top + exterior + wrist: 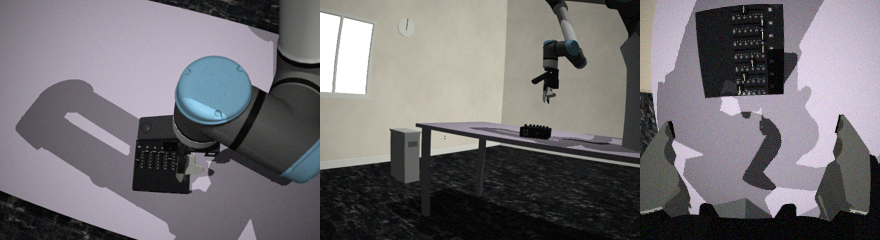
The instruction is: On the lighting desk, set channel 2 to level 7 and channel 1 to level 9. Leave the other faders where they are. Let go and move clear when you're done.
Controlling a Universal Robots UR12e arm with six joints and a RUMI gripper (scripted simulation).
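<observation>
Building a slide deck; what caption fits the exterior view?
Open gripper hangs well above the lighting desk on the table.

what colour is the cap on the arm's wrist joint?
Light blue; the round cap shows best in the top view.

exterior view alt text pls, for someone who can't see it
A robot arm hangs its open tool high above a small black lighting desk on a long table, touching nothing. A window, a wall clock and a grey bin fill the room's left side.
</observation>
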